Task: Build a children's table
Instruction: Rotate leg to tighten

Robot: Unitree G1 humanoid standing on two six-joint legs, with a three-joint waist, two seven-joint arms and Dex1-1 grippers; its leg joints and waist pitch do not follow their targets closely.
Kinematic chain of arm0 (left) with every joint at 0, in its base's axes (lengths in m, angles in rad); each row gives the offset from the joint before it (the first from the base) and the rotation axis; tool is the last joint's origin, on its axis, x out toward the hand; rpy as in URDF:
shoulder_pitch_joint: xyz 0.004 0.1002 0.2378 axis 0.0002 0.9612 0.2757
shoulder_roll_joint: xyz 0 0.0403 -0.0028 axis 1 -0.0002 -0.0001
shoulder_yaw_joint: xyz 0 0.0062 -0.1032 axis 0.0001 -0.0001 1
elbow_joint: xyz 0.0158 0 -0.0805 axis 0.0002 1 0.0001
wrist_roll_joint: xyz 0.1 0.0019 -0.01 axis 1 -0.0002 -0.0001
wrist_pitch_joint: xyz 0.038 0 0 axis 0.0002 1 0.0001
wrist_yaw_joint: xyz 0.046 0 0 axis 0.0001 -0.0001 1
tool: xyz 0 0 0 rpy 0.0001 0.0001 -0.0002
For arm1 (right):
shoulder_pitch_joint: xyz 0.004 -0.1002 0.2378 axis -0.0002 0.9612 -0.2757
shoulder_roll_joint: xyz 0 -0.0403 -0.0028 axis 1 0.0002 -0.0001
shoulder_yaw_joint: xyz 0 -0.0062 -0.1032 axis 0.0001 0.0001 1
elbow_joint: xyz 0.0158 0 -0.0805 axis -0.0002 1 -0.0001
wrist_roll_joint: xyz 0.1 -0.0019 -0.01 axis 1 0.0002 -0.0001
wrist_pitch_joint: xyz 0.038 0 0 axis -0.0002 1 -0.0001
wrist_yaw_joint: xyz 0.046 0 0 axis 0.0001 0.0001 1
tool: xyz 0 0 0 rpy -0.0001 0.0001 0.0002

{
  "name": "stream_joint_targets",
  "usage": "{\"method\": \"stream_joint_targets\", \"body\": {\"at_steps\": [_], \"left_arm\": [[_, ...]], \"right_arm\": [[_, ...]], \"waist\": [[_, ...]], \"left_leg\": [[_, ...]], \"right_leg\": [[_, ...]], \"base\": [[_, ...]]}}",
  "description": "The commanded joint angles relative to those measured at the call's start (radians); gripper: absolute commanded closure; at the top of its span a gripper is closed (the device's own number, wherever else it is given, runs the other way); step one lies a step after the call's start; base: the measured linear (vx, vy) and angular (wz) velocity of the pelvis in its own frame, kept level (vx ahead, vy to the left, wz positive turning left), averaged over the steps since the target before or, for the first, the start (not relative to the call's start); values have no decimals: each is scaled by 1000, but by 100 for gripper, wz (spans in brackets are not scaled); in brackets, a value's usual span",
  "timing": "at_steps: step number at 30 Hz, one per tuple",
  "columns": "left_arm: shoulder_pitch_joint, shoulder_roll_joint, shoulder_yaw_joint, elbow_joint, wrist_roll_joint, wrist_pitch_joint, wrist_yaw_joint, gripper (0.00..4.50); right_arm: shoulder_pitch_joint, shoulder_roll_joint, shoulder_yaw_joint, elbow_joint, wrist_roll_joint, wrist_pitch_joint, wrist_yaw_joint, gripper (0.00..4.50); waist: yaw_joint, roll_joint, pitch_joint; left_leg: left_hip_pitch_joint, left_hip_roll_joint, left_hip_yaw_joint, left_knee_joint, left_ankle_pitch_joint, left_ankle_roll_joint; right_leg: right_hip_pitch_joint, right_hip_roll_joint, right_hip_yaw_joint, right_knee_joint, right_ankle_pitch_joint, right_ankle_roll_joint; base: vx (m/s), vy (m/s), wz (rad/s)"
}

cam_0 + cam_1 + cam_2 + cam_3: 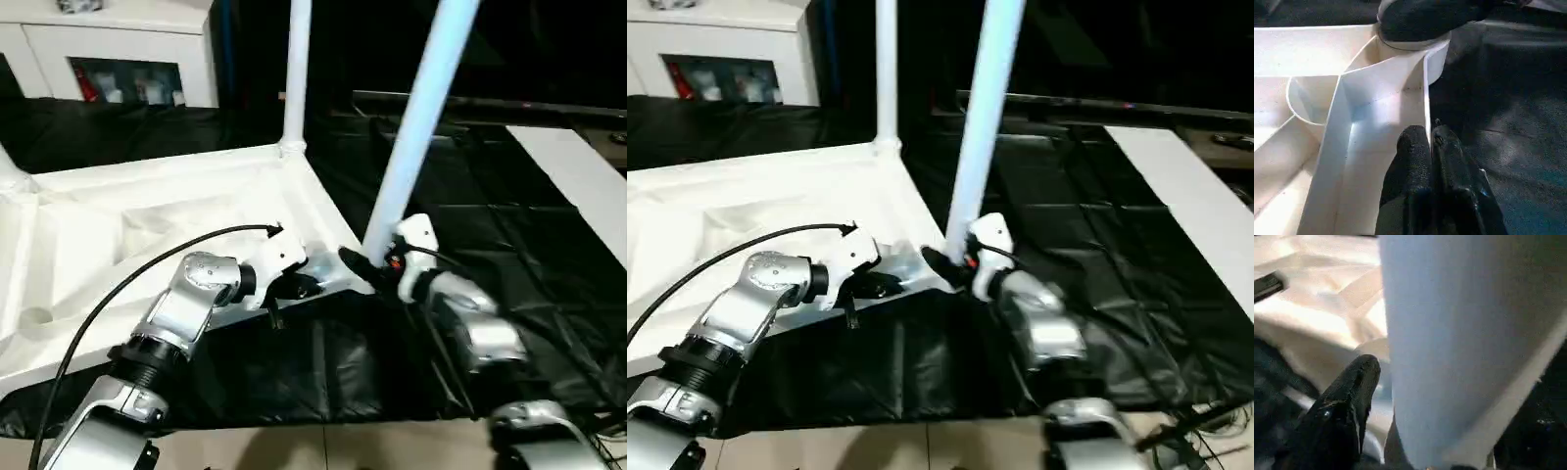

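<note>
While the clenched left gripper point(1431, 147) pinches the tabletop's rim point(1426, 88), the right gripper point(377, 266) clasps a light, slick, rigid leg point(416, 127) near its base, at one o'clock from the left.

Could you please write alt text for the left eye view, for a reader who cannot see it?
The right end effector grips a tilted white leg at the near corner of the upside-down white table top, on a black-covered work table. The left end effector is shut on the top's near edge; another leg stands upright in the far corner.
</note>
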Motion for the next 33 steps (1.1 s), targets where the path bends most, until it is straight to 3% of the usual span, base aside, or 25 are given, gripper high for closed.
{"method": "stream_joint_targets", "body": {"at_steps": [1, 4, 10, 17, 20, 26, 33], "left_arm": [[-12, -4, 11, 8, -6, 16, 14, 388], [-18, -3, 22, 20, -2, 23, 32, 372], [-20, 35, -3, 44, 18, 37, -4, 372], [-22, 100, -35, 33, 36, 58, -46, 372], [-20, 105, -29, 34, 22, 62, -65, 407], [-22, 116, -31, 33, 3, 66, -112, 438], [-15, 138, -44, 12, -40, 26, -179, 446]], "right_arm": [[29, 6, 79, -13, -2, 19, 100, 123], [32, -11, 83, -17, -4, 19, 127, 123], [23, -45, 90, -8, -8, 9, 158, 123], [20, -66, 103, 0, -20, -3, 183, 123], [14, -73, 106, 8, -23, -9, 197, 123], [-6, -101, 130, 29, -41, -48, 238, 123], [-60, -127, 158, 88, -56, -83, 295, 123]], "waist": [[2, 9, -55], [0, 7, -53], [-5, 10, -49], [-10, 8, -49], [-10, 9, -48], [-11, 11, -51], [-10, 12, -51]], "left_leg": [[-10, -6, 12, -53, -137, 53], [-13, -7, 12, -53, -137, 54], [-9, -5, 10, -56, -184, 42], [-10, -6, 9, -56, -183, 38], [-9, -6, 10, -55, -193, 37], [-9, -7, 10, -53, -175, 40], [-8, -6, 11, -53, -179, 46]], "right_leg": [[56, -59, 48, -71, -61, -220], [58, -59, 47, -71, -60, -226], [54, -60, 47, -82, -159, -212], [54, -60, 46, -80, -162, -207], [52, -61, 47, -84, -187, -206], [55, -59, 46, -78, -136, -225], [54, -59, 47, -76, -132, -236]], "base": [[0, 0, 0], [0, 0, 0], [0, 0, 0], [0, 0, 0], [0, 0, 0], [0, 0, 0], [0, 0, 0]]}}
